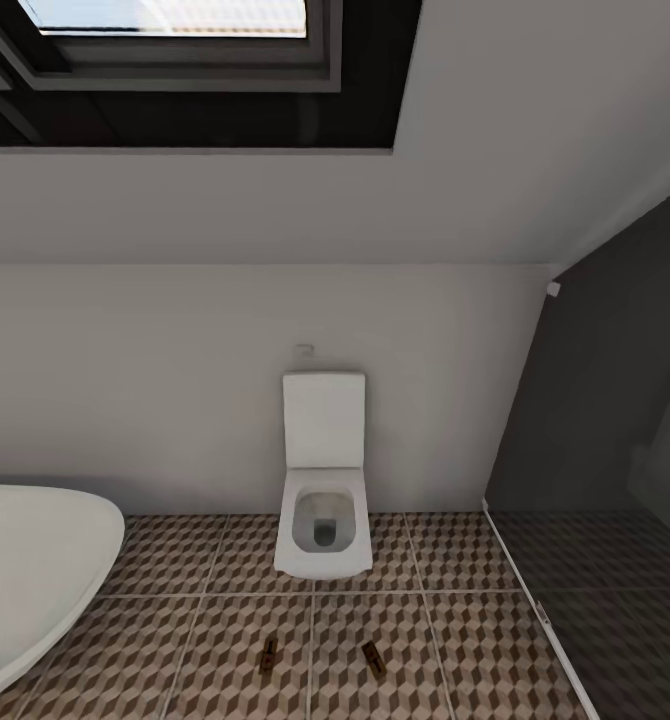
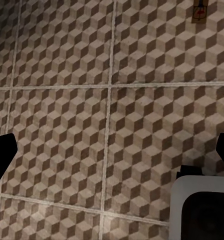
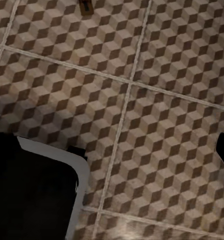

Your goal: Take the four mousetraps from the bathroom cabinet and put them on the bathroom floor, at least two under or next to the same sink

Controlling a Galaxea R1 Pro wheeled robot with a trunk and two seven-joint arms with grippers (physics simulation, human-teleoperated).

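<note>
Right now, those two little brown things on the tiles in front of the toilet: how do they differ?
The left mousetrap lies nearly straight toward the toilet, tilted only slightly; the right mousetrap is angled more strongly, the opposite way. The left mousetrap sits nearer the bathtub; the right mousetrap sits nearer the dark grey glass shower screen. Both are small, flat, brown boards resting on the same cube-patterned bathroom floor, about equally far from the toilet.

The bathroom floor (image 1: 455, 640) is laid in large square tiles printed with brown, beige and white cubes, divided by pale grout lines. Two mousetraps lie flat on it in the head view: one (image 1: 268, 655) at about 6 o'clock from the white toilet (image 1: 323, 535), the other (image 1: 374, 658) near it at 3 o'clock. A white bathtub (image 1: 35, 560) stands on the tiles at 9 o'clock.
</note>
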